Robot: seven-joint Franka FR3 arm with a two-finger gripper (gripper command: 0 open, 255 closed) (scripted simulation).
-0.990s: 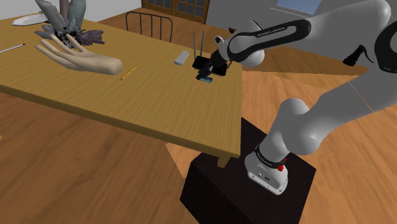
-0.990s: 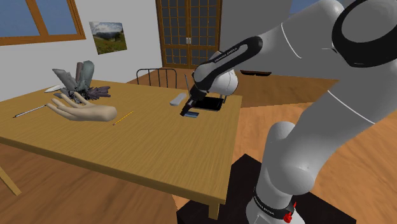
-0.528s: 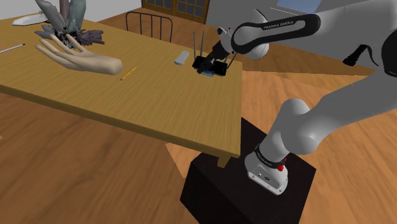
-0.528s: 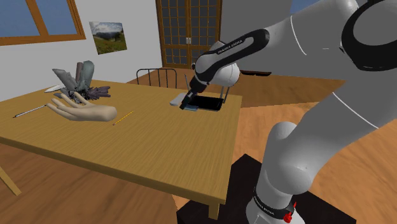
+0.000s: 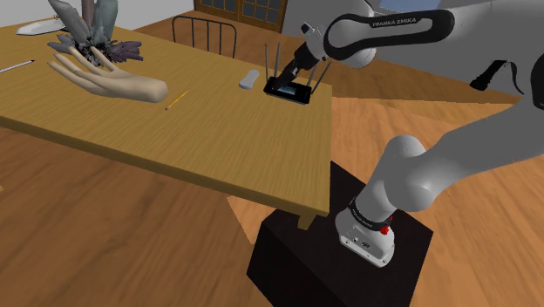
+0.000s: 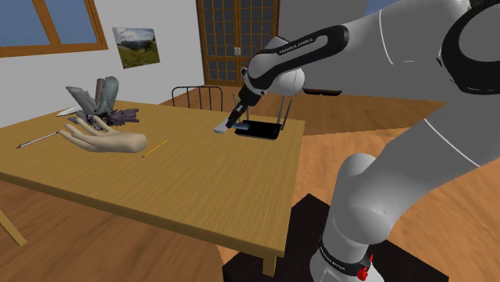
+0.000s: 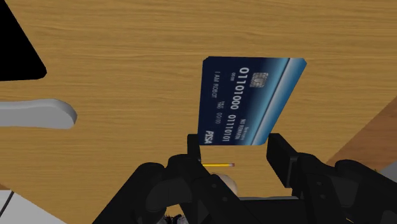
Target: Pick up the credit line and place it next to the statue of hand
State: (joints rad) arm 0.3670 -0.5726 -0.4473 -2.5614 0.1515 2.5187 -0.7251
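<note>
gripper (image 7: 235, 145) clamped on the blue credit card (image 7: 251, 102) — card's lower edge pinched between the fingers, card up off the wooden table (image 5: 218, 144). it's well apart from the hand statue (image 5: 109, 80) — pencil (image 5: 176, 100) and grey bar (image 5: 248, 80) lie between.

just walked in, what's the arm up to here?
The white Franka arm has its black two-finger gripper shut on a dark blue credit card, held above the wooden table near a black flat slab. The beige hand statue lies far across the table; the card is not yet placed beside it.
</note>
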